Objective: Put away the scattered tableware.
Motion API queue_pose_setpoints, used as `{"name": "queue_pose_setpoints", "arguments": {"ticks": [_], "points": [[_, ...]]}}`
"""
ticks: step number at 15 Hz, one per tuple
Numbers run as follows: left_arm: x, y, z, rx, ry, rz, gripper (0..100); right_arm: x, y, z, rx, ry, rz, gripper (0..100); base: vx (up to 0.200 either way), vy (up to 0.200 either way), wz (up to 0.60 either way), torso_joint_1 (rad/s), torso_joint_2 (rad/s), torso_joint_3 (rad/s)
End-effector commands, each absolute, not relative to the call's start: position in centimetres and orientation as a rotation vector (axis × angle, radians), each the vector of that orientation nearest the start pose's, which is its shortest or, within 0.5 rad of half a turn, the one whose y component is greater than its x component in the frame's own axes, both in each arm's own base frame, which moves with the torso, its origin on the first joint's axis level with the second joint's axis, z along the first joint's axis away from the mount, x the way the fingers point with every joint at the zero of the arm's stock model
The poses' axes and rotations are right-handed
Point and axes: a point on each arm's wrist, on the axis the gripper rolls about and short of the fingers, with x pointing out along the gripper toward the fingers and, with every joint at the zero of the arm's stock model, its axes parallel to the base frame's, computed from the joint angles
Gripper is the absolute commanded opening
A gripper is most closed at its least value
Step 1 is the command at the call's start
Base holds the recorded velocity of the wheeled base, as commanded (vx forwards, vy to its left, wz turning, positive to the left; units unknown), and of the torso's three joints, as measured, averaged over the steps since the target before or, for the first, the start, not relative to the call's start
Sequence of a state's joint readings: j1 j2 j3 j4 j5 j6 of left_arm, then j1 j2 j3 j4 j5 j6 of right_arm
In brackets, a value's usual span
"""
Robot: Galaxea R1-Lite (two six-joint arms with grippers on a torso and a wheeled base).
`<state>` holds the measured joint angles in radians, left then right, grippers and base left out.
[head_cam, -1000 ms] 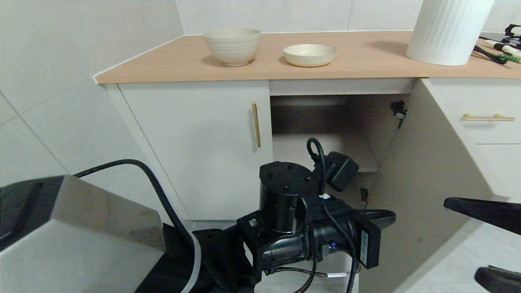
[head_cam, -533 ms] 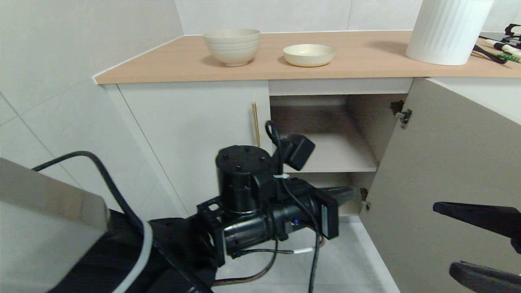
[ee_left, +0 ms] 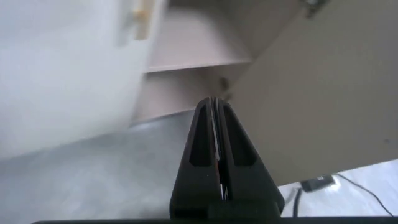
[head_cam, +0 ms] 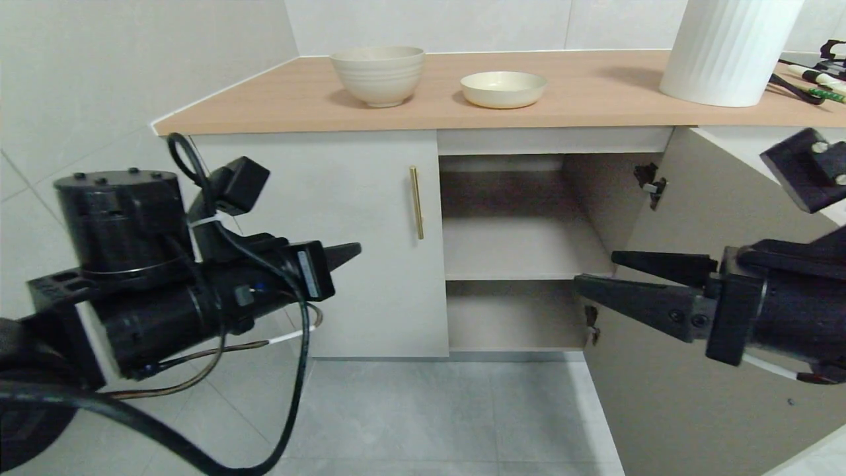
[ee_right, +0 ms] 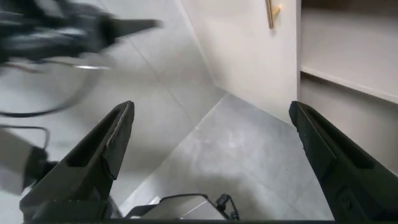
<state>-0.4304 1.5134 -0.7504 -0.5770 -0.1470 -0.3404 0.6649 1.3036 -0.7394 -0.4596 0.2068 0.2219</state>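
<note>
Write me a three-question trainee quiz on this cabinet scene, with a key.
1. True or false: the bowl and the dish both stand on the counter.
2. Which gripper is open? A) left B) right C) both
3. Fill in: the cabinet door behind the right gripper stands ____.
Key: 1. true. 2. B; the left gripper is shut. 3. open.
</note>
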Motion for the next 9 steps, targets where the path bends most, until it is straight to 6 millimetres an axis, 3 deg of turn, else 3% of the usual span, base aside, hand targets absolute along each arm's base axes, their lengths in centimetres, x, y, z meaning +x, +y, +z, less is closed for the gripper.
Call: {"name": "queue_pose_setpoints", "arguments": {"ticks": [1,2,3,7,8,9], "points": [[19.9,-7.1,24.2,-0.321,0.218,-0.443,0,19.4,15.1,23.4,0.164,0.262,0.821,100,0.000,0.000,0.00,0.000,0.00,0.000],[19.9,-7.1,24.2,-0.321,0.218,-0.443,0,19.4,15.1,23.4,0.164,0.262,0.821,100,0.000,0.000,0.00,0.000,0.00,0.000],[17.9,-6.2,25.6,-0.323,0.202,-0.435,0,20.5,15.2,25.5,0.182,0.194,0.794,100,0.000,0.000,0.00,0.000,0.00,0.000],[16.8,-5.7,26.4,-0.306,0.161,-0.432,0,20.3,13.4,25.2,0.164,0.273,0.635,100,0.000,0.000,0.00,0.000,0.00,0.000],[17.0,-5.7,26.2,-0.288,0.169,-0.432,100,19.9,13.1,25.1,0.161,0.282,0.627,100,0.000,0.000,0.00,0.000,0.00,0.000],[17.2,-5.8,25.8,-0.268,0.179,-0.436,100,19.3,12.7,24.7,0.152,0.307,0.621,100,0.000,0.000,0.00,0.000,0.00,0.000]]}}
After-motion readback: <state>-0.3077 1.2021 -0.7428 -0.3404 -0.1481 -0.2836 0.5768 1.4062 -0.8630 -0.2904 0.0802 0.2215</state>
